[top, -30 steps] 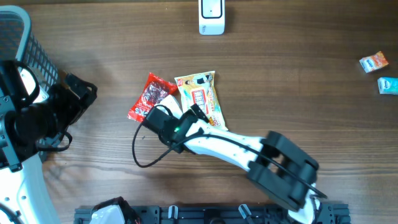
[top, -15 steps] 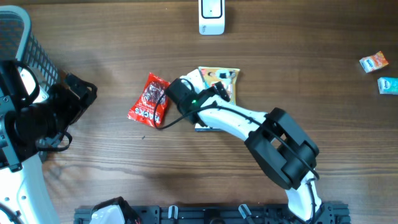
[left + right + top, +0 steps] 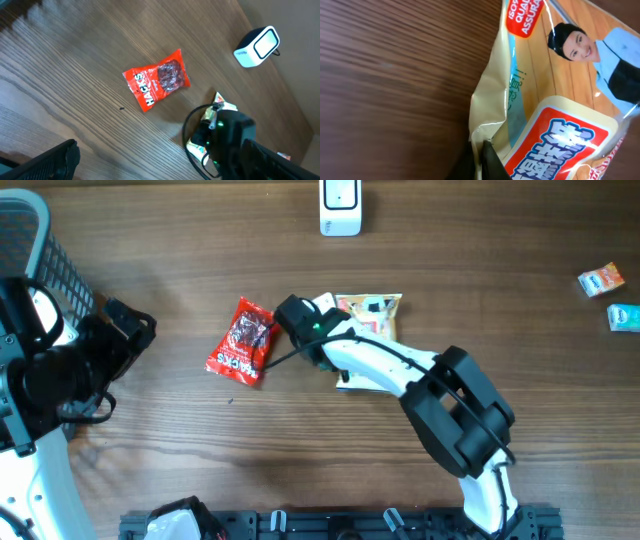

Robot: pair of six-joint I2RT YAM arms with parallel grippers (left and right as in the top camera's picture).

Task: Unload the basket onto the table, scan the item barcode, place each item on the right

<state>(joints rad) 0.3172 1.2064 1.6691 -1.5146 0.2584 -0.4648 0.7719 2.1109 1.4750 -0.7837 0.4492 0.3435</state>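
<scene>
The counter (image 3: 200, 240) carries two snack packets: one yellow packet (image 3: 378, 308) at the right pincer (image 3: 328, 308), and one red packet (image 3: 240, 340) just beside that pincer, on the side toward the left pincer (image 3: 128, 326). There is one white scanner (image 3: 340, 205) beyond the right pincer and two small boxes (image 3: 601, 280) well apart from it on its far side. One mesh basket (image 3: 45, 255) stands near the left pincer.

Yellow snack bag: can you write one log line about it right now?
right end effector: shut on yellow snack bag edge | left end effector: open, apart | red packet: untouched | white scanner: no item at it
</scene>
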